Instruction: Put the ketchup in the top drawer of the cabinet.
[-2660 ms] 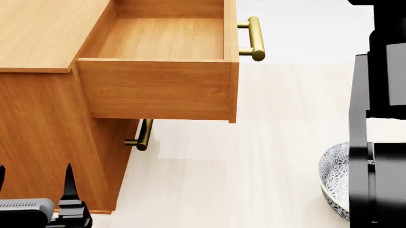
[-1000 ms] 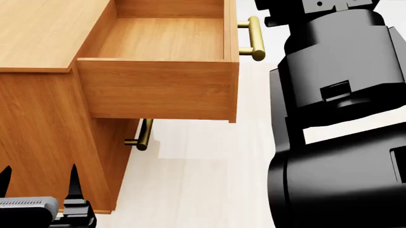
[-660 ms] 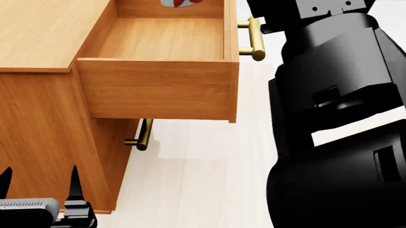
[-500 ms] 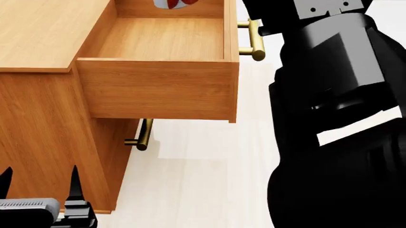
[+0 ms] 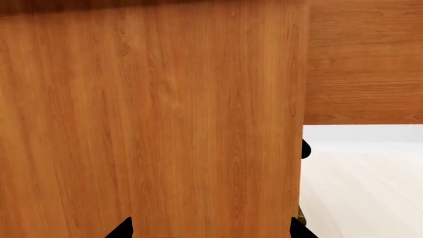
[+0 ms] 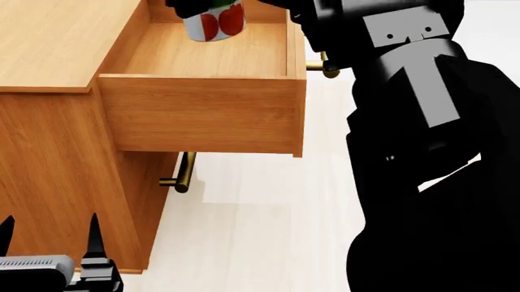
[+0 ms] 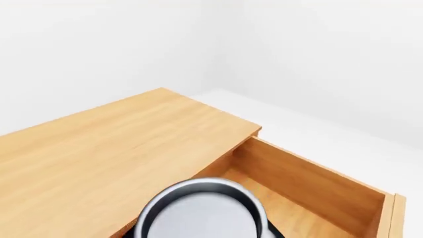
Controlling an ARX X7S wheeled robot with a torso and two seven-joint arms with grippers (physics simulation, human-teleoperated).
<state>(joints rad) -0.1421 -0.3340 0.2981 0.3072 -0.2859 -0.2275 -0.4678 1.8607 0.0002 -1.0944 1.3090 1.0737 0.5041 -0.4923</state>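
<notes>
The right gripper (image 6: 213, 5) holds the ketchup (image 6: 214, 20) above the open top drawer (image 6: 207, 55) of the cabinet (image 6: 57, 42), apparently clear of the floor. The left gripper (image 6: 50, 234), low beside the cabinet, has its fingers spread and empty.

You see the ketchup (image 6: 214, 21), a small tin with a red tomato label and silver-grey lid (image 7: 201, 213), hanging upright above the far end of the top drawer (image 6: 203, 112), clear of its floor. That drawer is pulled well out of the cabinet (image 6: 57, 152), an open orange-brown wooden box with a bare floor and a brass bar handle (image 6: 325, 66) on its front. The cabinet's flat wood-grain top (image 7: 112, 148) runs alongside the drawer.
</notes>
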